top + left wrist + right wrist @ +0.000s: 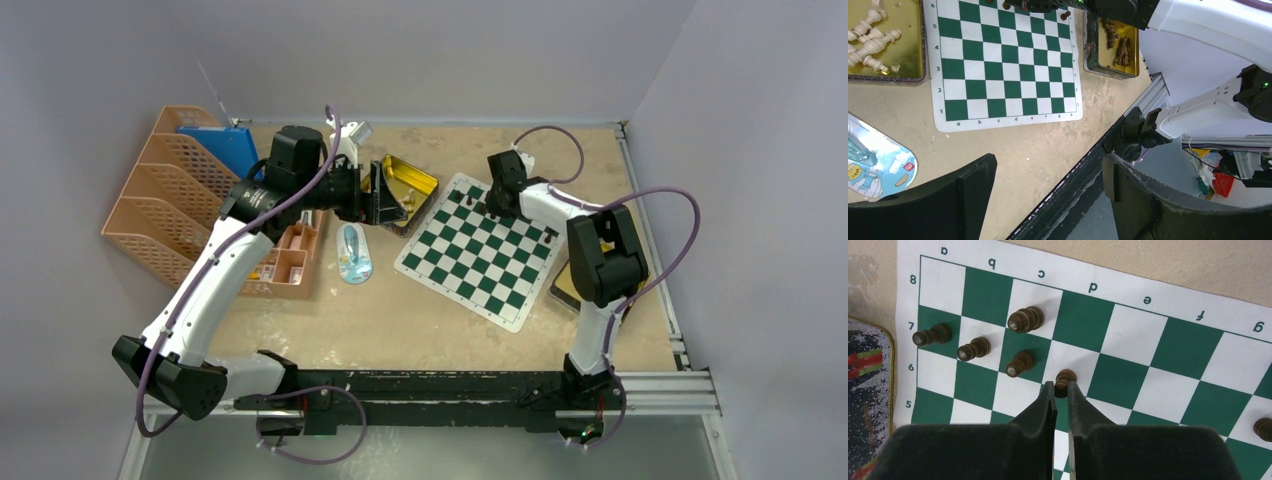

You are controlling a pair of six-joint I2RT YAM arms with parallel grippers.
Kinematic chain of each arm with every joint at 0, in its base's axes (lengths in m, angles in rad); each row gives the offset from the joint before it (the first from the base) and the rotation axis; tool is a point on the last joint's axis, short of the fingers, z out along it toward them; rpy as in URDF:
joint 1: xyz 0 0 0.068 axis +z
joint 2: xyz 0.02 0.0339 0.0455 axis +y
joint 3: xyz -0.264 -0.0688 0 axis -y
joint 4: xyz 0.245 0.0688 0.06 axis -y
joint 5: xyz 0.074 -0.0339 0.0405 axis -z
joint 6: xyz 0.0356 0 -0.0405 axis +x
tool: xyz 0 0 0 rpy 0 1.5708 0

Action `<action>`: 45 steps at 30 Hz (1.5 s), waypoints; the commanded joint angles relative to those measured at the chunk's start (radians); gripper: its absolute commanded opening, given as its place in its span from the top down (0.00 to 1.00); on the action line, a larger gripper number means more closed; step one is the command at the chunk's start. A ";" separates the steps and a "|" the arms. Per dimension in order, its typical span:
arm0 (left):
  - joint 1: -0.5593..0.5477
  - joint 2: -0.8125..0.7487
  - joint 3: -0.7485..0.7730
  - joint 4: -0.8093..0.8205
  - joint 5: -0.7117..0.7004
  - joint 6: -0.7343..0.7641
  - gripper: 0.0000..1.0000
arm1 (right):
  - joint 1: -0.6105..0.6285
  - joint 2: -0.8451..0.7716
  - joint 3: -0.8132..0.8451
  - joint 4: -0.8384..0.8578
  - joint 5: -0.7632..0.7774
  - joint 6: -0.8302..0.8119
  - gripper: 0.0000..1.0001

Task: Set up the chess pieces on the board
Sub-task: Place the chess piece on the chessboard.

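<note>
The green-and-white board lies right of centre. My right gripper is shut on a dark brown pawn, holding it by the head over the board near the d column. Three dark pawns and a taller dark piece stand in rows 7 and 8. In the top view the right gripper hangs over the board's far side. My left gripper is open and holds nothing, hovering by a gold tin of pale pieces. More dark pieces lie in a second tin.
An orange file rack with a blue folder stands at the left. A small orange tray and a blue-white packet lie between it and the board. A metal rail runs along the near edge.
</note>
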 commanded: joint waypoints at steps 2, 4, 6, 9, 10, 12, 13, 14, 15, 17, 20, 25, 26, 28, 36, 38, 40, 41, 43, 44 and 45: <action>-0.001 -0.018 0.041 0.021 -0.003 0.019 0.23 | -0.006 0.014 0.047 -0.036 0.038 0.006 1.00; -0.001 -0.014 0.047 0.014 -0.002 0.022 0.22 | -0.006 0.017 0.052 -0.042 0.046 -0.004 0.99; -0.001 -0.005 0.065 -0.002 -0.003 0.029 0.22 | -0.007 0.020 0.053 -0.044 0.048 -0.007 0.97; -0.001 0.003 0.074 -0.003 -0.006 0.032 0.22 | -0.007 0.024 0.055 -0.042 0.045 -0.008 0.94; -0.001 0.004 0.076 -0.001 -0.006 0.031 0.22 | -0.007 0.028 0.057 -0.044 0.046 -0.008 0.93; -0.001 0.006 0.076 0.002 -0.003 0.028 0.22 | -0.007 0.032 0.065 -0.045 0.045 -0.013 0.94; -0.001 0.005 0.076 0.003 0.000 0.027 0.22 | -0.007 0.034 0.067 -0.041 0.042 -0.016 0.94; -0.001 0.007 0.076 -0.001 0.003 0.028 0.22 | -0.007 0.034 0.068 -0.039 0.041 -0.018 0.94; -0.001 0.008 0.076 -0.003 0.003 0.031 0.21 | -0.007 0.037 0.071 -0.041 0.042 -0.021 0.93; -0.001 0.011 0.079 -0.007 0.000 0.036 0.21 | -0.007 0.048 0.082 -0.050 0.045 -0.027 0.93; -0.001 0.015 0.086 -0.007 -0.002 0.034 0.20 | -0.007 0.054 0.091 -0.056 0.045 -0.028 0.92; -0.001 0.021 0.085 -0.008 0.006 0.029 0.20 | -0.007 0.052 0.093 -0.057 0.052 -0.026 0.90; -0.001 0.022 0.085 -0.009 0.007 0.029 0.20 | -0.007 0.054 0.097 -0.060 0.050 -0.026 0.89; -0.001 0.022 0.085 -0.010 0.007 0.031 0.20 | -0.007 0.059 0.107 -0.068 0.048 -0.025 0.86; -0.001 0.021 0.086 -0.010 0.001 0.038 0.19 | -0.008 0.055 0.118 -0.076 0.045 -0.020 0.85; -0.001 0.021 0.086 -0.010 0.001 0.038 0.19 | -0.007 0.061 0.124 -0.080 0.046 -0.021 0.83; -0.001 0.021 0.086 -0.010 0.001 0.039 0.19 | -0.007 0.062 0.126 -0.081 0.049 -0.023 0.82; -0.001 0.021 0.085 -0.010 0.000 0.039 0.19 | -0.008 0.061 0.127 -0.081 0.051 -0.023 0.83; -0.001 0.021 0.085 -0.010 -0.003 0.039 0.19 | -0.008 0.061 0.130 -0.081 0.054 -0.024 0.83; -0.001 0.021 0.085 -0.010 -0.003 0.041 0.19 | -0.007 0.061 0.133 -0.082 0.055 -0.026 0.82; -0.001 0.021 0.085 -0.009 -0.004 0.041 0.19 | -0.007 0.065 0.137 -0.085 0.055 -0.027 0.82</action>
